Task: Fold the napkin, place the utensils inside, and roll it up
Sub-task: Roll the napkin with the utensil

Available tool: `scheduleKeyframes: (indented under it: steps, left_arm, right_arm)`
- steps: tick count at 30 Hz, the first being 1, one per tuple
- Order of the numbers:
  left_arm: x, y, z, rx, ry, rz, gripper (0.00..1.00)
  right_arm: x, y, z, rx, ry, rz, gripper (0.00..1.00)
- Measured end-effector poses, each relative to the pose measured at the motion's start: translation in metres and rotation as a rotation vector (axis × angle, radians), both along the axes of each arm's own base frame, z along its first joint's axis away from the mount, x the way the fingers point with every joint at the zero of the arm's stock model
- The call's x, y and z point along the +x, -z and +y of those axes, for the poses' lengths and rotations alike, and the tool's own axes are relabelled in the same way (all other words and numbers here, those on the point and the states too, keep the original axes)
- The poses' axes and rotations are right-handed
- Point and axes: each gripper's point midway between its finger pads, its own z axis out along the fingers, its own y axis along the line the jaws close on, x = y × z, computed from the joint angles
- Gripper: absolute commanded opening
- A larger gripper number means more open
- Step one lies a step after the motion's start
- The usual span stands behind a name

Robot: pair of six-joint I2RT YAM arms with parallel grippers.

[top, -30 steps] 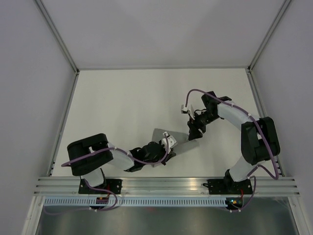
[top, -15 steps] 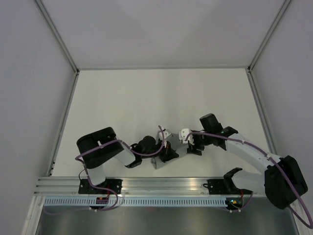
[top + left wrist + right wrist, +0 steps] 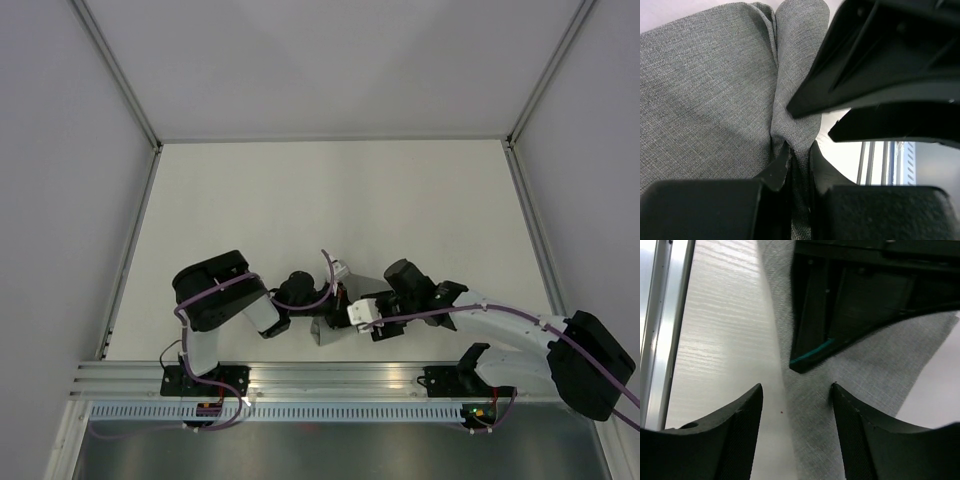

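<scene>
Pinches napkin [image 3: 715, 100] in L gripper [image 3: 797, 155], jaws closed on a raised ridge of cloth; ridge's long axis straight out from those jaws. Hangs R gripper [image 3: 796, 390] just over napkin's free edge, jaws wide apart, gripping nothing; nearer the loose flap than L. Prob. needs R to close on that edge, coming in across the ridge. Rests crumpled on pale smooth table [image 3: 725, 330], rail [image 3: 660, 315] near napkin; tight room w/ both wrists crowding napkin. No utensils in view.

Both arms reached inward, grippers almost tip to tip.
Left gripper [image 3: 799, 155] pinched tight on the napkin [image 3: 715, 90]; right gripper [image 3: 796, 390] held its jaws wide, facing the left fingers, forearm stretched low.
</scene>
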Motion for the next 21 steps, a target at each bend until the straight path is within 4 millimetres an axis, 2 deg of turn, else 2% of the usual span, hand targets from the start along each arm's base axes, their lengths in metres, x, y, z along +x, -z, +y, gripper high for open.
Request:
scheduleKeyframes:
  steps: [4, 6, 7, 11, 17, 21]
  left_arm:
    - [-0.002, 0.0, 0.002, -0.013, 0.018, 0.029, 0.02]
    - [-0.002, 0.0, 0.003, -0.016, 0.025, 0.04, 0.08]
    - [-0.002, 0.0, 0.003, -0.017, 0.026, 0.044, 0.11]
    - [-0.002, 0.001, 0.005, -0.016, 0.032, 0.056, 0.32]
    - [0.002, -0.001, 0.013, 0.026, 0.014, 0.085, 0.43]
    - [0.006, -0.003, 0.021, 0.085, -0.005, 0.102, 0.43]
  right_arm:
    - [-0.005, 0.013, 0.001, -0.043, -0.024, -0.014, 0.51]
    - [-0.002, 0.014, 0.003, -0.045, -0.021, -0.032, 0.45]
    - [-0.001, 0.015, 0.004, -0.046, -0.019, -0.038, 0.39]
    - [0.001, 0.018, 0.005, -0.054, -0.008, -0.039, 0.24]
    - [0.004, 0.021, 0.01, -0.057, -0.003, -0.033, 0.16]
    - [0.008, 0.022, 0.016, -0.072, 0.011, -0.007, 0.14]
